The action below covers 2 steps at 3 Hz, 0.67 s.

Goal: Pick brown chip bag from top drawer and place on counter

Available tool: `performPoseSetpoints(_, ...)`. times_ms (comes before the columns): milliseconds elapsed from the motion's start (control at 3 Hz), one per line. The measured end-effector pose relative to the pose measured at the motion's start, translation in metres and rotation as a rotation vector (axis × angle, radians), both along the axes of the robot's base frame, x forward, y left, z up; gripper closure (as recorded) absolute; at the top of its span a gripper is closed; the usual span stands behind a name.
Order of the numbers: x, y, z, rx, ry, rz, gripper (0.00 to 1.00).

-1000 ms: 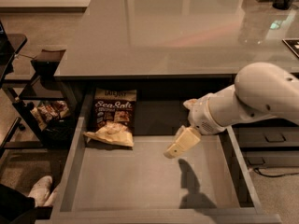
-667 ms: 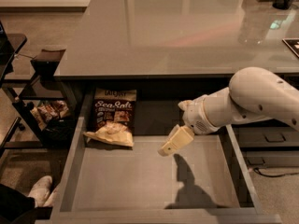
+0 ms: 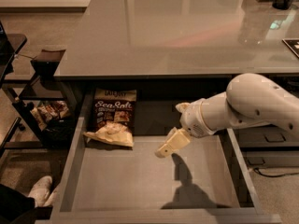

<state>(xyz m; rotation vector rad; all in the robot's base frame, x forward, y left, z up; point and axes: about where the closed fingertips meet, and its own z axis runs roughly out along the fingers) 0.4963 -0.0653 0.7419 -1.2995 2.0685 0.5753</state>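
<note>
Leftward across the top drawer [image 3: 140,183] the gripper [image 3: 167,147] had shifted since the earlier frame, coming nearer the brown chip bag [image 3: 113,117]. We saw a crinkly dark brown bag with white script, a cream top band and a crumpled pale lower end. It lay on the drawer's smooth grey metal floor at its upper left corner, just below the front edge of the glossy grey counter [image 3: 177,27]. The rounded white arm [image 3: 252,106] entered from the right of the frame. A black side shelf [image 3: 46,59] with reddish snack packets [image 3: 49,112] stood at the left. The cream gripper hung over the drawer's centre, right of the bag and apart from it, with bare floor between them. It was spread wide open.
</note>
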Motion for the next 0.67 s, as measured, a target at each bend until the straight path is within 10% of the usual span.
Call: performPoseSetpoints(667,0.008,0.096,-0.051,0.196,-0.093,0.034,0.0)
